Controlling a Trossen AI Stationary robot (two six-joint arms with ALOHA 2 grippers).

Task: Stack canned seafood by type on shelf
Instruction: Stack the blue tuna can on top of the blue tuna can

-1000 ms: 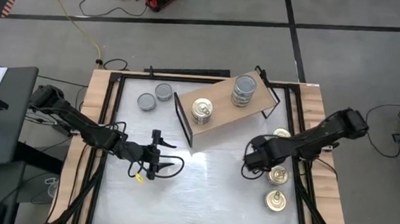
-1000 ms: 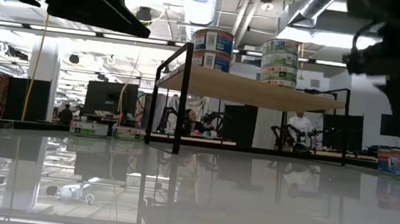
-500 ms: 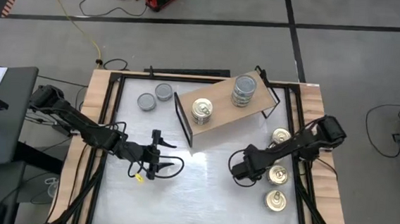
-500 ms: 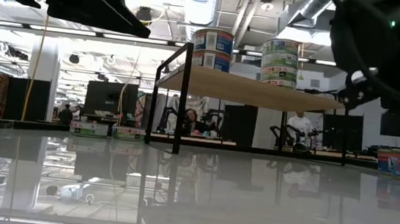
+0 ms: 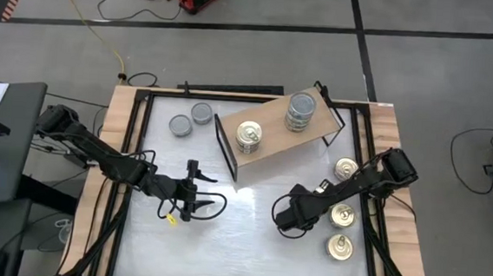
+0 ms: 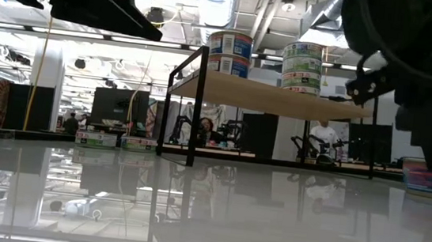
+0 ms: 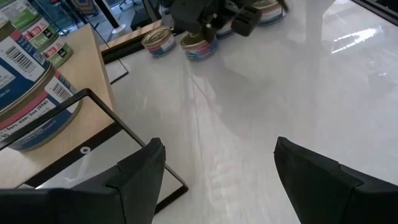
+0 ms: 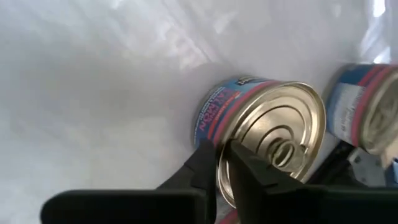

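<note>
The shelf (image 5: 272,125) stands at the far middle of the table. It bears a stack of gold-lidded tins (image 5: 248,138) and a grey-topped stack (image 5: 300,111). Three gold-lidded tins rest on their bases along the right edge, and the middle one (image 5: 343,218) has a blue and red label. My right gripper (image 8: 222,153) points steeply down at another gold-lidded tin, left of these three. Its fingers are closed at the tin's rim. My left gripper (image 7: 219,144) hangs open over the table's left middle (image 5: 209,202). My right gripper's fingertips (image 8: 239,163) show right against the lid's rim (image 8: 226,138) of that other tin. I cannot tell whether they touch it. The tin stands upright on the table.
Two grey-topped tins (image 5: 180,126) (image 5: 202,113) sit at the far left of the table. More gold-lidded tins (image 5: 345,168) (image 5: 340,246) flank the middle one. The black frame post (image 5: 226,150) rises at the shelf's left end. Bare white tabletop (image 5: 239,242) lies between the arms.
My right arm has stretched out from the right edge. Its gripper has gone toward the table's left and near edges and has sunk lower. The tins and the shelf have stayed where they were.
</note>
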